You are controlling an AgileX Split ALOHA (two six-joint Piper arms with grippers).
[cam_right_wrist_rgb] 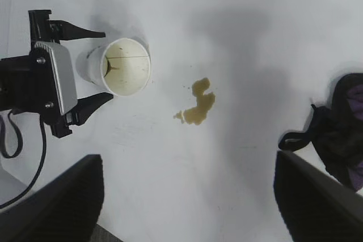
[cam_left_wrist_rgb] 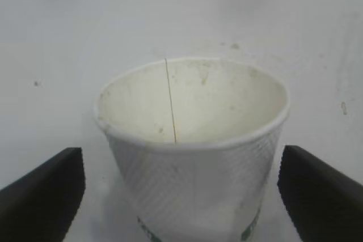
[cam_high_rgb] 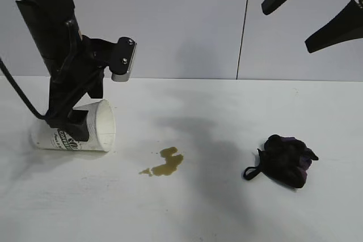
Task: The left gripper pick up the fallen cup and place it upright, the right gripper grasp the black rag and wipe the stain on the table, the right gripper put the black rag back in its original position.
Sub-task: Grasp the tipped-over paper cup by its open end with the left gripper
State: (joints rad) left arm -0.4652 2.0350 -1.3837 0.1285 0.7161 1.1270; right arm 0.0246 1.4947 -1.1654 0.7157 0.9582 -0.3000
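Left gripper straddling the fallen cup

Exterior: the left gripper (cam_high_rgb: 74, 123), fingers spread, brackets the paper coffee cup (cam_high_rgb: 85, 131) lying on the table (cam_high_rgb: 227, 208); stain (cam_high_rgb: 165, 162) and black rag (cam_high_rgb: 286, 160) lie alongside. Left wrist: nothing is clamped. Right wrist: the right gripper (cam_right_wrist_rgb: 187, 202) hangs released.

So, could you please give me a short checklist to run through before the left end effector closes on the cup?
1. Left end effector open: ok.
2. Fingers on either side of the cup, apart from its wall: ok.
3. Cup lying on its side, mouth toward the stain: ok.
4. Cup empty inside: ok.
5. Right end effector held high, clear of the cup: ok.
6. Black rag untouched on the table: ok.
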